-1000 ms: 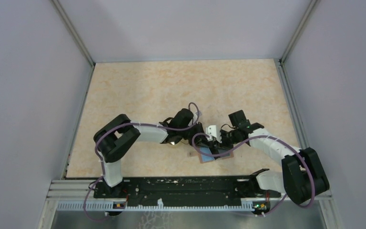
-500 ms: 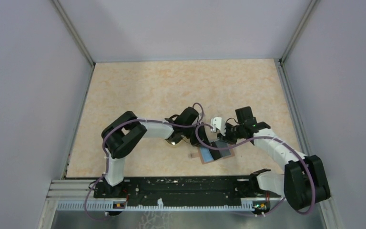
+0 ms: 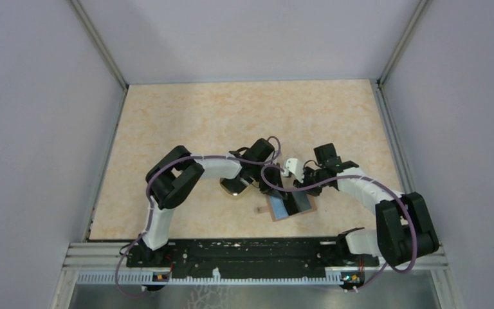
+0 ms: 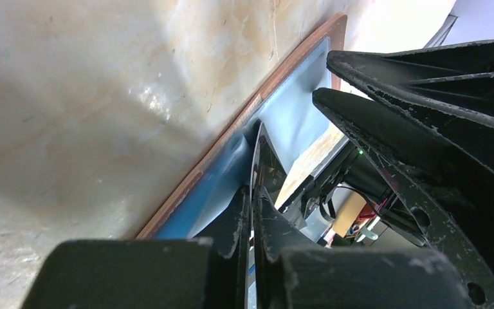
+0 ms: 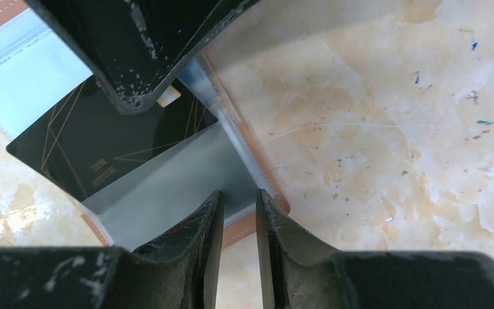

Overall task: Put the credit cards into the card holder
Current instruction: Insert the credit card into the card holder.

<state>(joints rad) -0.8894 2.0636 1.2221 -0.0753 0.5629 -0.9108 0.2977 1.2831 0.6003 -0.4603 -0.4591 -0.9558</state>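
Top view: the card holder (image 3: pixel 275 210) lies open on the surface (image 3: pixel 186 122), blue lining up. The left end effector (image 3: pixel 272 185) and the right end effector (image 3: pixel 300 188) meet over it from either side. An oval tan-rimmed dish (image 3: pixel 234 188) sits just beside it, contents not discernible. Left wrist view: the left jaws are pressed together on a black credit card (image 4: pixel 259 161), held nearly flat with its leading edge in the holder's pocket. Right wrist view: the card lies partly under the clear sleeve, not fully home. The right jaws stand a narrow gap apart at the sleeve's edge — whether they pinch it cannot be told. Judgement: insertion is in hand — next the card needs sliding deeper, square to the pocket, with the holder pinned.
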